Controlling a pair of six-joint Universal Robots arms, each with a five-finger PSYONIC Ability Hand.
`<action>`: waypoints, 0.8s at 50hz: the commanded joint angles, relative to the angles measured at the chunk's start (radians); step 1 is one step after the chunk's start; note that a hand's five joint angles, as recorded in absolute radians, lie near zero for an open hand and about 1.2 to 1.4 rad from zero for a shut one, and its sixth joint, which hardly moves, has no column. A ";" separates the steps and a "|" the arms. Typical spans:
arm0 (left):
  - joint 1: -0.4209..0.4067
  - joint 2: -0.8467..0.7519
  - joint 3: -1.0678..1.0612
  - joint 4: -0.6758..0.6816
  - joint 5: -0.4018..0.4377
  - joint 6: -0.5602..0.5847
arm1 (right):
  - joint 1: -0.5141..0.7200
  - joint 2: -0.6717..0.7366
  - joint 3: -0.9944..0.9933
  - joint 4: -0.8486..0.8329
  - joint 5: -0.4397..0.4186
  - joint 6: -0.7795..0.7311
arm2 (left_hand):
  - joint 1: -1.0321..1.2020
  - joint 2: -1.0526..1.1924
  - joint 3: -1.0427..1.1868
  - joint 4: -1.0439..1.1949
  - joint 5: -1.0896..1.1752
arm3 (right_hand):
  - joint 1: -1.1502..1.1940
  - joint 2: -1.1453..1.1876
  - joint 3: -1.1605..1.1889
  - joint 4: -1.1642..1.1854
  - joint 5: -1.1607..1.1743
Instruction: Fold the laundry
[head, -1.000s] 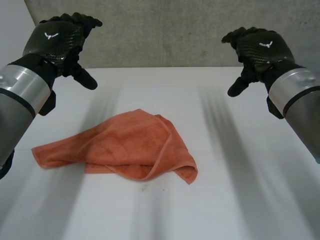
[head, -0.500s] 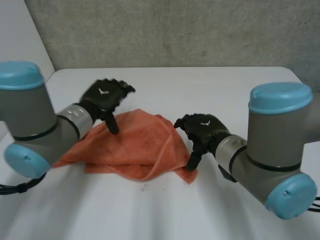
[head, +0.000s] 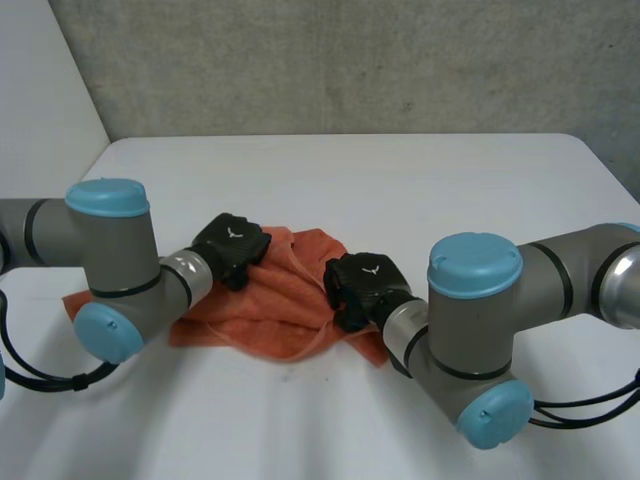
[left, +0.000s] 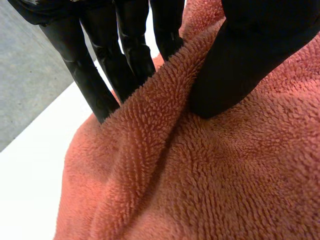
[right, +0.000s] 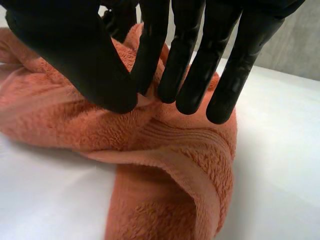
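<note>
A white table (head: 420, 190) carries one crumpled orange towel (head: 270, 312), lying in a loosely folded heap toward nine o'clock of the table's middle, with a hemmed corner of the heap pointing to four o'clock.

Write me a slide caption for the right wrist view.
Right hand pinching up a ridge of the orange towel lying on a white table.

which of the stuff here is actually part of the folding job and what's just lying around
Part of the job:
crumpled orange terry-cloth towel
left robot hand, pinching a ridge of the towel near its far edge
right robot hand, pinching a fold at the towel's right side

Not part of it:
flat white table under the towel
grey concrete wall behind the table
</note>
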 joint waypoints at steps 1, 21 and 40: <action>-0.009 0.113 -0.041 0.037 -0.077 -0.015 | -0.015 -0.047 -0.075 -0.003 0.061 -0.004 | 0.282 0.211 0.218 0.213 0.271 | 0.471 0.283 0.293 0.289 0.308; -0.173 0.561 -0.403 0.020 -0.148 -0.529 | -0.175 -0.111 -0.354 0.159 -0.001 -0.193 | 0.282 0.211 0.218 0.213 0.271 | 0.471 0.283 0.293 0.289 0.308; -0.085 0.461 -0.346 0.043 -0.186 -0.248 | -0.187 -0.225 0.036 0.236 0.000 -0.177 | -0.765 -0.836 -0.829 -0.835 -0.777 | -0.541 -0.729 -0.719 -0.723 -0.704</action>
